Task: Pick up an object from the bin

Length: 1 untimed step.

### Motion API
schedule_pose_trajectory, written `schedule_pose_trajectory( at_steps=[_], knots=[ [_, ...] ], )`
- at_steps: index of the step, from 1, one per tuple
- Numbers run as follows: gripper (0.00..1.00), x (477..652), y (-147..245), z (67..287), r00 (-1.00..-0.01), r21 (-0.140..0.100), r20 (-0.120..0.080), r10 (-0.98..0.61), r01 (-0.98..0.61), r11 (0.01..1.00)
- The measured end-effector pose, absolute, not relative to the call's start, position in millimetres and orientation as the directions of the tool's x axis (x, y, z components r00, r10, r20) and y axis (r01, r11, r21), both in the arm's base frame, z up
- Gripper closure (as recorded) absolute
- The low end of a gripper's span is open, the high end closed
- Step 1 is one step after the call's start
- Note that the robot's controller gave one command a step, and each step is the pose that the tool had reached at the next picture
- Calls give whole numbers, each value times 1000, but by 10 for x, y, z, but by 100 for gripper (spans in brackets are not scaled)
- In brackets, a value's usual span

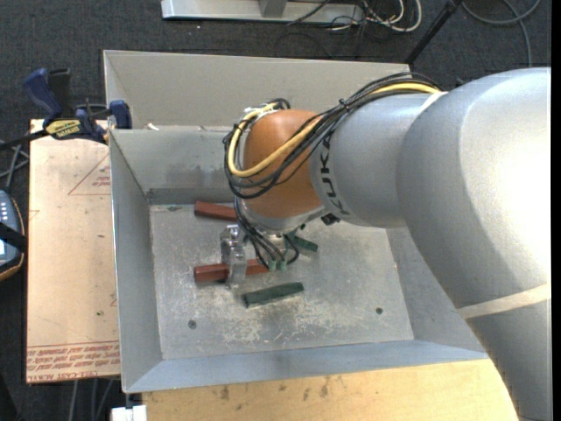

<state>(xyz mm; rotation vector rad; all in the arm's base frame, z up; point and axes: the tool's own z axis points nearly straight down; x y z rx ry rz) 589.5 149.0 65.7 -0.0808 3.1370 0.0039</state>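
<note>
Claw (235, 263) over middle of red-brown bar (209, 274); green bar (273, 295) just beside

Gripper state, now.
Gripper: open or shut cannot be told; it is down at the red-brown bar.

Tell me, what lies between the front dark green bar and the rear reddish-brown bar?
In the camera view: a second reddish-brown bar, with the gripper over its middle.

Matt, scuffed grey metal bin (351, 310); glossy orange wrist cover (276, 191)
</note>
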Motion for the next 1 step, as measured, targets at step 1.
schedule_pose_trajectory(
  at_steps=[1],
  knots=[
    [100,5895,1496,682,-997,2,-4,-74,-74,997]
  ],
)
